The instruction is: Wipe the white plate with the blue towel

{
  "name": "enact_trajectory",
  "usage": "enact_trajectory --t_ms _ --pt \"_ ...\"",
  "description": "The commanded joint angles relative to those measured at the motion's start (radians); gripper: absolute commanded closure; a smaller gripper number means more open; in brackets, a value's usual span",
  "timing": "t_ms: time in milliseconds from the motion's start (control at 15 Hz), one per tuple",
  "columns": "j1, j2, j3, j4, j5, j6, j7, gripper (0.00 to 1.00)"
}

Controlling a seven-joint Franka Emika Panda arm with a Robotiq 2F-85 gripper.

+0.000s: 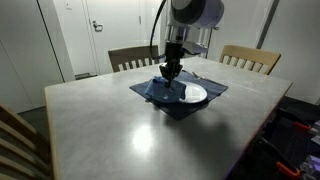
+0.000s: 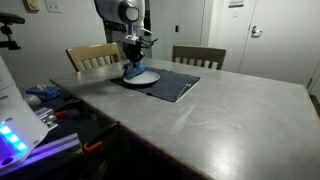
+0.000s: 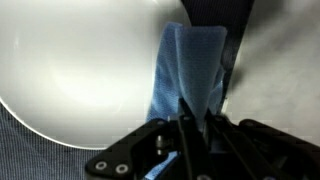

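1. Hovering at the white plate [image 3: 80,70], my end effector [image 3: 197,118] is pinched narrow on a fold of the blue towel [image 3: 190,60]. In the wrist view the towel hangs from that grip at the plate's edge.
2. I see the plate lying on a dark placemat [image 1: 170,105] at the far side of the grey surface [image 1: 100,130], near two wooden chairs [image 1: 130,57]. In both exterior views the arm [image 2: 128,20] stands upright above it.
3. I judge the step in hand to be the wipe itself. The towel is gripped and the cloth sits at the side of the plate nearest the end effector, while most of the plate's face lies bare and bright.
4. I cannot tell from these views whether the cloth presses on the plate or only brushes it.
5. As I read it, the next move calls for lowering until the cloth bears lightly on the plate. A sweep across the centre toward the opposite rim would follow, with a firm grip so the towel does not slip and gentle pressure so the plate does not slide on the placemat.
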Motion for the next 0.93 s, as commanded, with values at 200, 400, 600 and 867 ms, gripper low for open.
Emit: enact_trajectory --t_ms 200,400,600,867 --pt "-0.038 -0.066 -0.001 -0.119 0.054 0.056 -0.022 0.97" --pt "-0.018 -0.052 -0.038 -0.119 -0.02 0.07 -0.018 0.97" --pt "0.004 -0.027 -0.074 -0.088 -0.128 0.069 -0.011 0.97" --pt "-0.016 -0.009 -0.051 -0.061 -0.133 0.047 -0.046 0.97"
